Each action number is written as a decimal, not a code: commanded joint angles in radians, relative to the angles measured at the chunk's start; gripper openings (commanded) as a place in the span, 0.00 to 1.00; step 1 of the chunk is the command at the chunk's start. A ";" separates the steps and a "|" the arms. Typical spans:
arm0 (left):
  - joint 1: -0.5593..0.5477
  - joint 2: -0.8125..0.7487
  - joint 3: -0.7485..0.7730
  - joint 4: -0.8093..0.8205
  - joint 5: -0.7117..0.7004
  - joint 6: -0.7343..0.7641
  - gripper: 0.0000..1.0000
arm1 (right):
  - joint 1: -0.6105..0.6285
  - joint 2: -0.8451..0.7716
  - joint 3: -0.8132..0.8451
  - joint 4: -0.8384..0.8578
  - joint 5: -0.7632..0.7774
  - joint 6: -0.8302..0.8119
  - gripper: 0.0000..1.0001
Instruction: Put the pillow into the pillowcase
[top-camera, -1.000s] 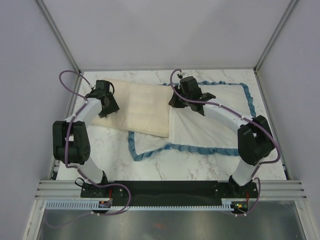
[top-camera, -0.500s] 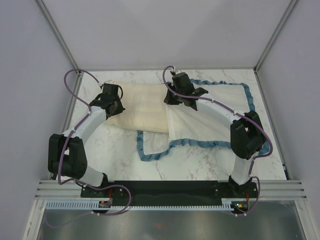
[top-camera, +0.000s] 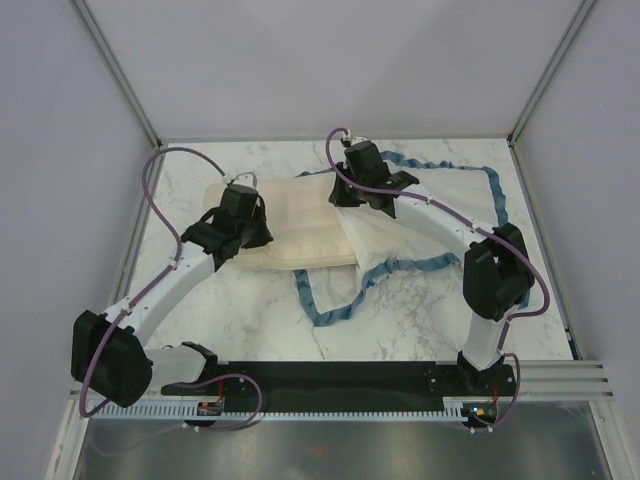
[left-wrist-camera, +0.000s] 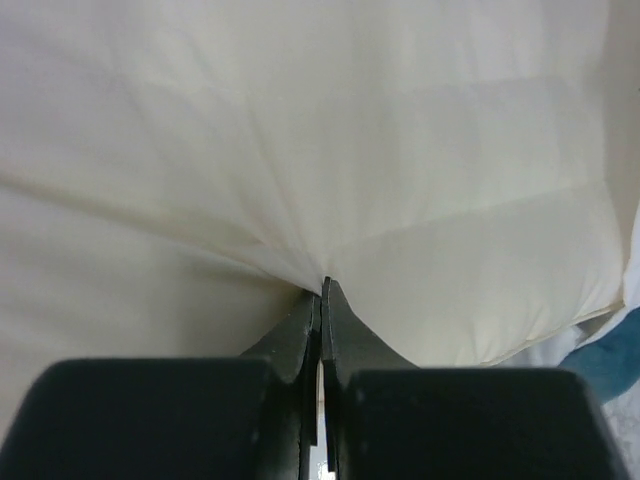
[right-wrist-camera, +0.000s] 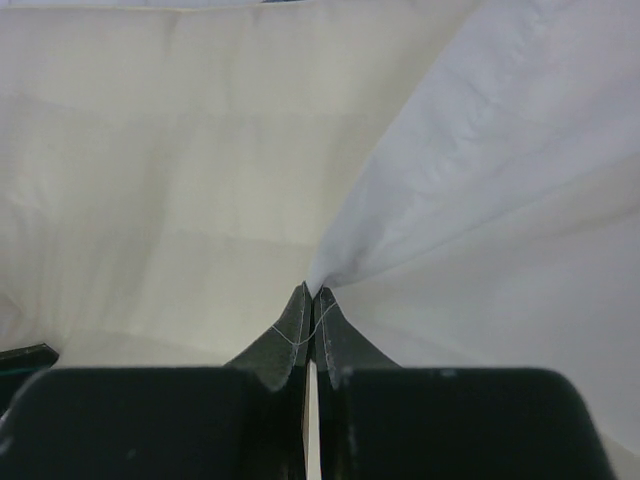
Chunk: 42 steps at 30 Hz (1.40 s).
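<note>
Feeding the pillow (top-camera: 300, 228) into the pillowcase (top-camera: 450, 185), judging by the overlap: right end just under the white flap, long axis lying left-right across the far middle of the counter (top-camera: 250, 300). Pinching cream fabric with the left end effector (left-wrist-camera: 321, 298), fully closed; clamping white lining with the right end effector (right-wrist-camera: 310, 300), likewise closed. Next, probably: pushing rightward while lifting the mouth wider.
</note>
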 joint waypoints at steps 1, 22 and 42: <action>-0.094 -0.056 -0.086 0.043 -0.049 -0.069 0.02 | 0.006 -0.061 -0.068 0.006 0.006 -0.018 0.02; -0.395 -0.054 -0.110 0.092 -0.192 -0.080 0.82 | -0.053 -0.210 -0.229 -0.049 0.157 -0.129 0.35; 0.108 -0.232 -0.259 0.046 -0.042 -0.185 1.00 | -0.014 0.014 0.142 -0.158 0.300 -0.322 0.84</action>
